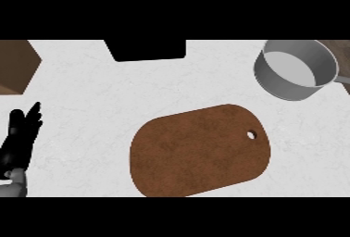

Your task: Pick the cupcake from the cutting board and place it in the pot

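Head view is taken steeply down onto a white marbled counter (96, 92). A brown cutting board (198, 150) with rounded corners is laid at the middle of the counter, tilted, with a small hanging hole (252, 134) near its right edge; its top surface is seen bare, and the cupcake cannot be found anywhere in the view. A grey pot (295, 69) is placed at the upper right, well apart from the board, its handle (342, 79) reaching to the right edge; only a pale flat bottom is seen inside it. The left hand (19, 139) is seen at the left edge, resting with its black fingers straight and pointing up, relaxed and holding nothing, with a piece of grey forearm below it. The right hand is not seen in the view. A black rectangular object (147, 50) is cut off by the top edge, and a brown wooden surface (15, 65) is seen at the upper left corner.
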You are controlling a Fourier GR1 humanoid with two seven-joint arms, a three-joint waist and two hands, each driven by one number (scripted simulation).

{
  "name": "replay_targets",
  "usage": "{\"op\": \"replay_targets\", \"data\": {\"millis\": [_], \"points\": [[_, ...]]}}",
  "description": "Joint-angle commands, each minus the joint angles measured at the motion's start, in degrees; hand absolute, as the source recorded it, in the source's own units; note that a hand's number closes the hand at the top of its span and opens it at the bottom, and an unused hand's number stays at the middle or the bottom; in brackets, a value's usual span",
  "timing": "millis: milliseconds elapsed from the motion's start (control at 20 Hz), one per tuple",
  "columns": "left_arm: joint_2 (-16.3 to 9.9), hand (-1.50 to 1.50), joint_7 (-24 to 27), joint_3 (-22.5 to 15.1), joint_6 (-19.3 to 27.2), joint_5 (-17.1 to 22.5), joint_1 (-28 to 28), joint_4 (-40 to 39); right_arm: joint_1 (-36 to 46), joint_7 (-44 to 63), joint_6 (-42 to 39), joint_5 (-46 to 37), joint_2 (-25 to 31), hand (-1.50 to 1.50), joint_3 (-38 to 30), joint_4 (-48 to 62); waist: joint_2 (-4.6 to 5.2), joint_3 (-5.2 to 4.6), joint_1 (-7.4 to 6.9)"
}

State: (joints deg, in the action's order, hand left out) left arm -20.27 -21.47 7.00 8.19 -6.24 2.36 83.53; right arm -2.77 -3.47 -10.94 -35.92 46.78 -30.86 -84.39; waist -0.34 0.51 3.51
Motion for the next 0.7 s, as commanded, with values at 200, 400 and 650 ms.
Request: {"op": "replay_targets", "data": {"millis": [200, 400, 650], "points": [[0.67, 0.00, 0.91, -1.05, -1.04, 0.11, 0.08, 0.47, 6.97, -23.60, -1.58, 17.32, 10.61, 1.50, -18.66, 15.28, 0.09, -0.29, -2.36], [-0.40, 0.00, 1.32, -0.46, -3.06, 0.68, 2.41, -1.72, 10.78, -28.60, -4.53, 19.31, 17.83, 1.50, -21.08, 24.81, 0.46, -0.46, -3.60], [0.54, 0.00, -1.67, -1.49, -2.11, -1.48, 3.97, -0.57, 17.01, -29.88, -9.00, 18.83, 25.11, 1.50, -15.48, 33.72, 0.53, -0.48, -4.31]]}}
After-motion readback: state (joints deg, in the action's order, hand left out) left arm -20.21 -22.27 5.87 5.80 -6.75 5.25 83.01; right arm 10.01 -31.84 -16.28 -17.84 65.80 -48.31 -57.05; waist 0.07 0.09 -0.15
